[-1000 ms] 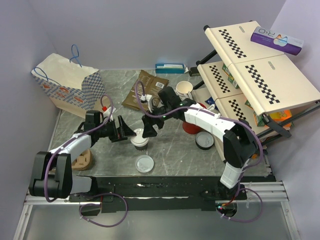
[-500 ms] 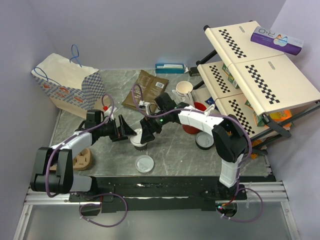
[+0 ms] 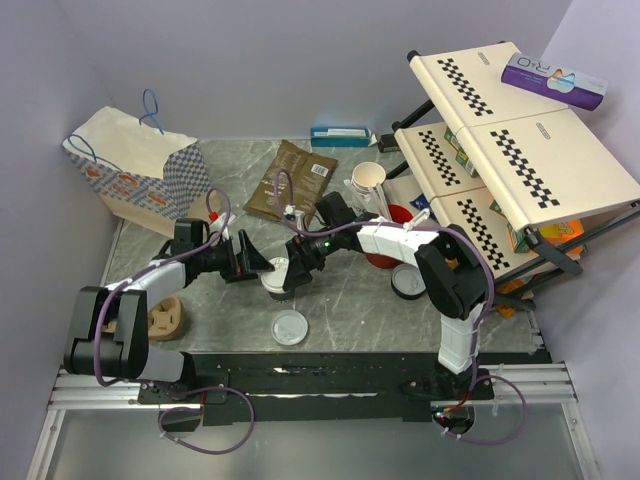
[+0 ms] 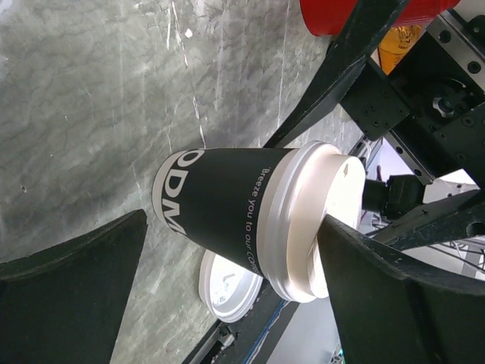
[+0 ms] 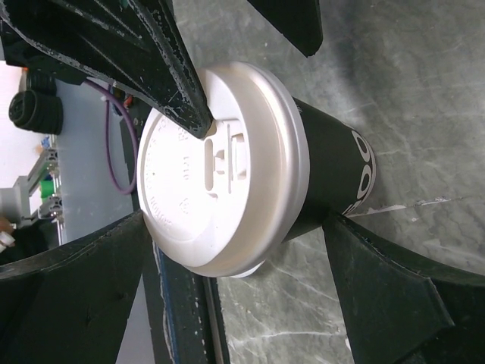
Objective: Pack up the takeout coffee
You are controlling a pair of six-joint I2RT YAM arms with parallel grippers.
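Note:
The takeout coffee (image 3: 277, 277) is a black paper cup with a white lid, standing upright near the table's front middle. My left gripper (image 3: 250, 262) reaches it from the left and is open. In the left wrist view the cup (image 4: 223, 208) sits between the spread fingers, and one fingertip (image 4: 341, 243) lies against the lid. My right gripper (image 3: 298, 262) comes in from the right, also open. In the right wrist view the cup (image 5: 333, 171) and its lid (image 5: 220, 171) sit between those fingers, apart from them. The left finger crosses the lid top there.
A loose white lid (image 3: 289, 327) lies in front of the cup. A paper bag (image 3: 135, 175) stands at the back left, a cardboard carrier (image 3: 165, 320) at the front left. A brown packet (image 3: 292, 180), stacked cream cups (image 3: 368, 180), a red cup (image 3: 385, 248) and a folding rack (image 3: 520, 150) are behind and right.
My right gripper has moved down and in towards the cup. The left gripper and the cup have hardly moved. Both grippers stay open.

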